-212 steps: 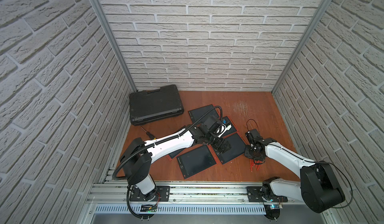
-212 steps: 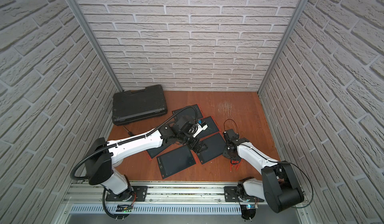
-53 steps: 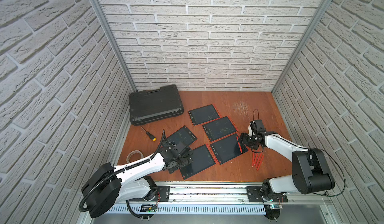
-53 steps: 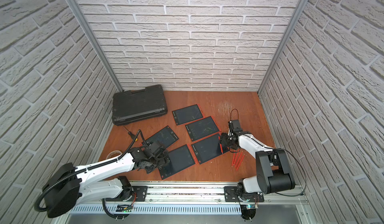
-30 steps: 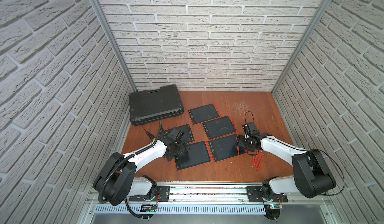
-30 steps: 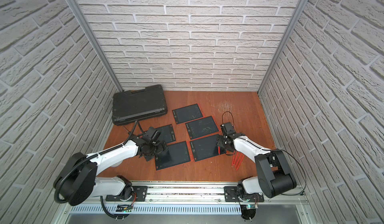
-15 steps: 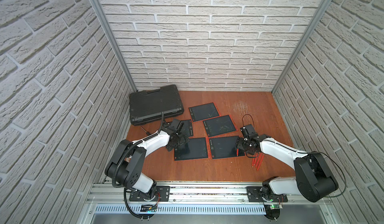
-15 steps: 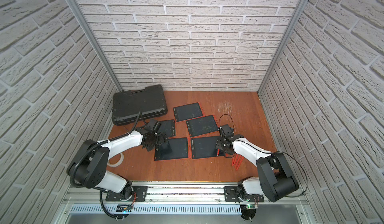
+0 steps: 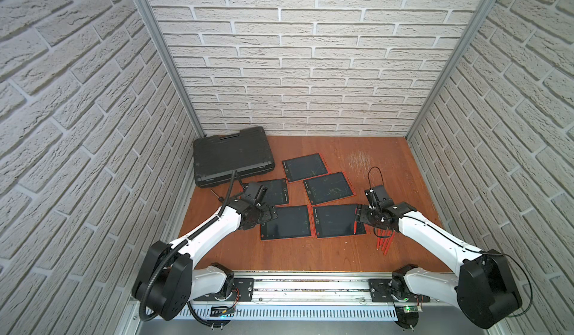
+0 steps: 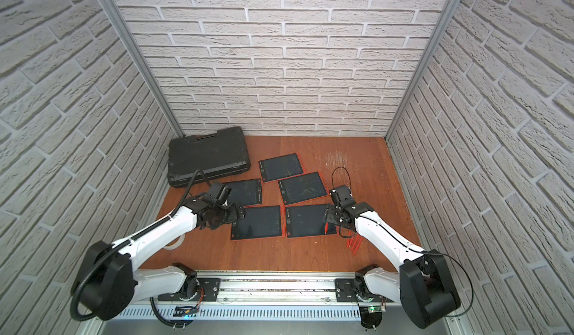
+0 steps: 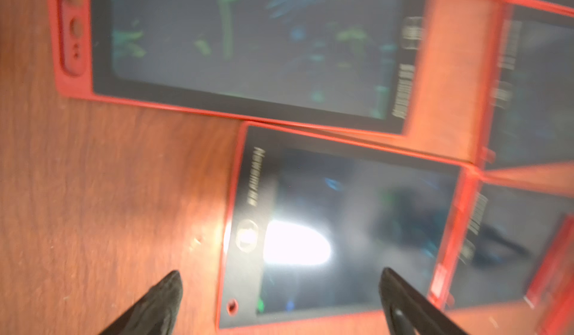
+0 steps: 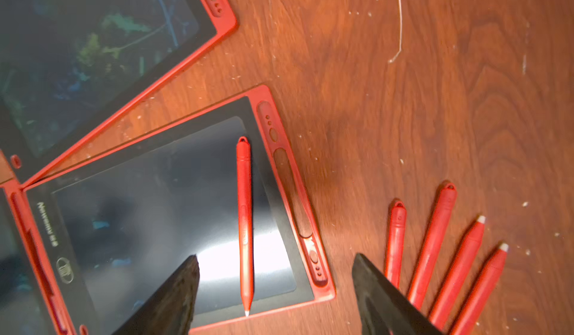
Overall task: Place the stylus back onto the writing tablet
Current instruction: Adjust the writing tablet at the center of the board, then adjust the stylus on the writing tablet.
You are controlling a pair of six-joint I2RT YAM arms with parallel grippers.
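red stylus, red-framed black writing tablet, reddish wood-grain table.

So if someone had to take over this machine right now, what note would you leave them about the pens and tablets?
Left gripper: open, empty, over the edge of the neighbouring tablet.
Right gripper: open, empty, just above the near tablet.
Done: one red pen lies loose on the near tablet's screen, not in its side slot.
Four spare pens lie on the table beside that tablet.
Left: probably one spare pen onto each of the other tablets, which seem to have none.
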